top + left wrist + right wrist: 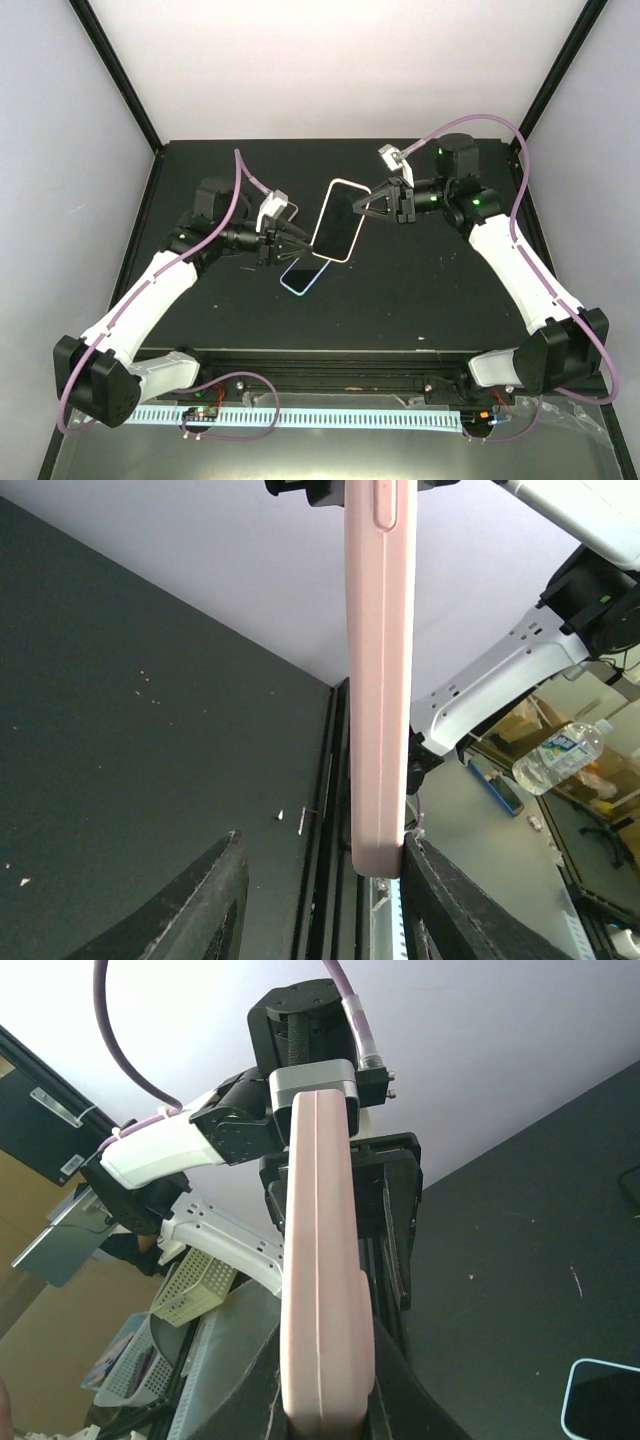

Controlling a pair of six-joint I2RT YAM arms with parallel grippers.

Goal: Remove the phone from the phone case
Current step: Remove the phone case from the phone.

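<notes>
Pink case [320, 1260] tight between right fingers [398, 1395], loose between left fingers [205, 910]

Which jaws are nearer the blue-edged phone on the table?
Left. Jaws of the left arm hang close by the phone; those of the right arm are farther, gripping the pink case.

Smooth matt pink phone case [378, 680], glossy dark-faced phone [305, 275], matt black dust-flecked table [150, 780]
</notes>
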